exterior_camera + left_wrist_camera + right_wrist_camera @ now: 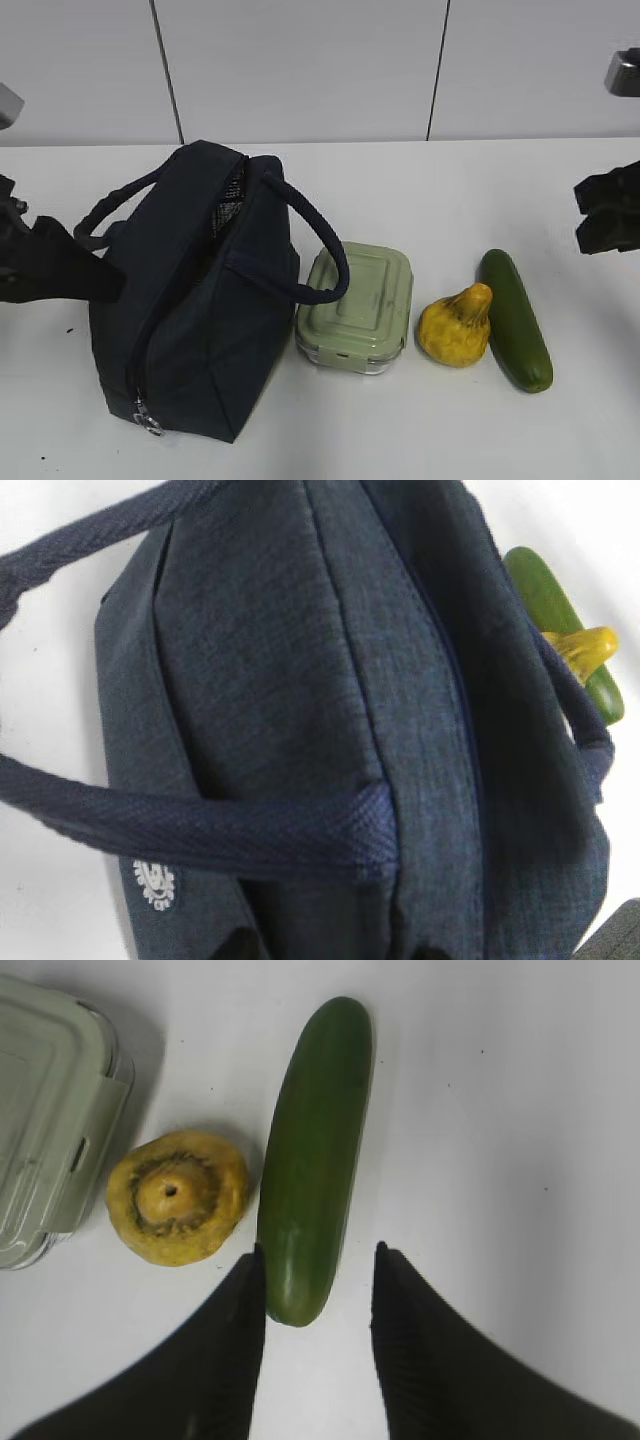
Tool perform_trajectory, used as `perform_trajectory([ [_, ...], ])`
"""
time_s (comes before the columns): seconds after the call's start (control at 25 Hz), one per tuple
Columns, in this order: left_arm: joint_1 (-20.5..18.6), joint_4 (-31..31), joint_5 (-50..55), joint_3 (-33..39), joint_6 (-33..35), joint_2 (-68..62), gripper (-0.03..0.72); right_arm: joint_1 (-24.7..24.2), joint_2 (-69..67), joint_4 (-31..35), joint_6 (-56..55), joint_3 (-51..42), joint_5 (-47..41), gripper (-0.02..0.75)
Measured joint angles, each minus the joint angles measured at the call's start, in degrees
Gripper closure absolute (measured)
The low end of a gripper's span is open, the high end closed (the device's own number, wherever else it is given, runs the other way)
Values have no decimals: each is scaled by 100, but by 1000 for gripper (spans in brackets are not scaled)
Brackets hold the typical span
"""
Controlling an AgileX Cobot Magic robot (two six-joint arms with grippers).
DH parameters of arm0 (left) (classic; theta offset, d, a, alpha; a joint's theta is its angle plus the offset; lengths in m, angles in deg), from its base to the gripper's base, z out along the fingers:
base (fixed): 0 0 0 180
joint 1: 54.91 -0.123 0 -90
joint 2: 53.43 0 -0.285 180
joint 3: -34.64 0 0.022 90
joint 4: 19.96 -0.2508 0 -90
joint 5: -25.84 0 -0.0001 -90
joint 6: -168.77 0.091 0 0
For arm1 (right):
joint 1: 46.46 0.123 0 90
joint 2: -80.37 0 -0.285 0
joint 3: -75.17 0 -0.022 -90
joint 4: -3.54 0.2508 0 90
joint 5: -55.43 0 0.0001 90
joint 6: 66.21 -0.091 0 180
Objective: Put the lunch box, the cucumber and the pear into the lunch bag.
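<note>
The dark navy lunch bag (200, 300) stands at the left, its zip partly open at the far end with lining showing. The sage-lidded lunch box (358, 305) sits just right of it, then the yellow pear (457, 325), then the dark green cucumber (515, 318). My left gripper (75, 270) is at the bag's left side; in the left wrist view the bag (330, 680) fills the frame and only two dark fingertips show, apart, at the bottom edge. My right gripper (319, 1247) is open above the cucumber's (315, 1150) near end, beside the pear (178, 1196) and the lunch box (50, 1110).
The white table (480, 190) runs back to a pale panelled wall. The bag's two loop handles (318, 240) stick out, one lying over the lunch box's left edge. The zip's metal ring pull (148, 418) hangs at the bag's front corner.
</note>
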Motion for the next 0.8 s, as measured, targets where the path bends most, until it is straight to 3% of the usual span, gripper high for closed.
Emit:
perform_trajectory([
  [0.16, 0, 305, 0, -2, 274, -153, 451, 0, -427, 34, 4, 172, -22, 446],
  [0.28, 0, 354, 12, -6, 385, -257, 613, -4, -741, 89, 4, 344, -22, 446],
  [0.36, 0, 389, 23, -6, 443, -267, 680, -13, -939, 112, 4, 483, -22, 446],
  [0.56, 0, 422, 23, -6, 469, -267, 701, -40, -1538, 126, -32, 902, -22, 437],
  [0.8, 0, 453, 23, -6, 480, -267, 701, -120, -2507, 168, -47, 1642, -202, 307],
])
